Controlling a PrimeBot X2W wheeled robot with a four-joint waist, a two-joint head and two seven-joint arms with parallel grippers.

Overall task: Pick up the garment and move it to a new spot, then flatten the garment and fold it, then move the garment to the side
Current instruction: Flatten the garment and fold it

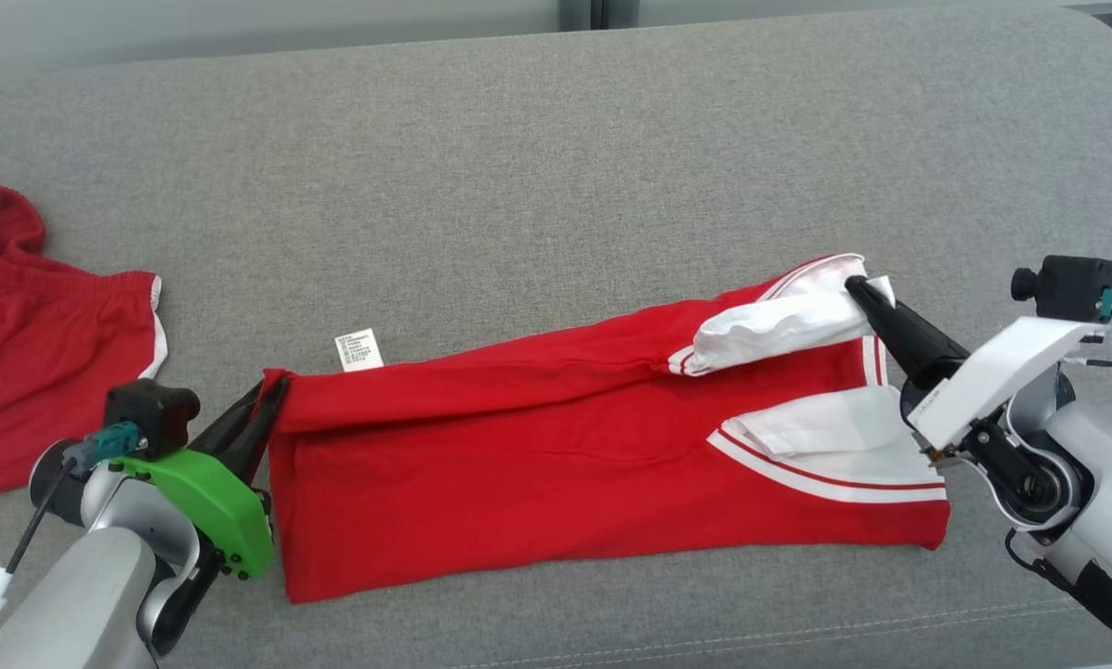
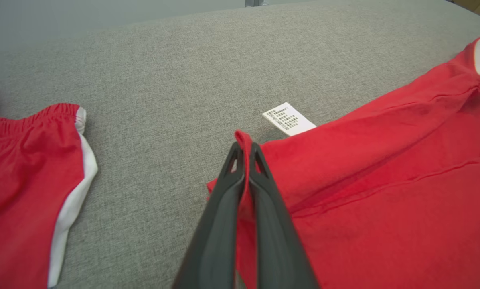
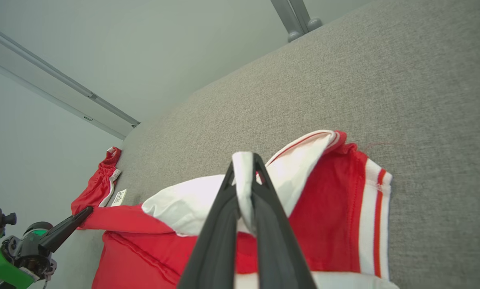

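1. L gripper [image 1: 275,383]: jaws pressed together, pinching garment [image 1: 518,465] at far-left corner.
2. R gripper [image 1: 859,284]: pinching garment's white fold, far right.
3. Garment mid-cushion [image 1: 556,139]; grey room beyond far edge; shorts [image 1: 45,353] left.

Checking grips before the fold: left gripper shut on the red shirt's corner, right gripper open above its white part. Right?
No: the right gripper is shut on the white part of the red shirt, as the right wrist view shows. Left gripper is as you say.
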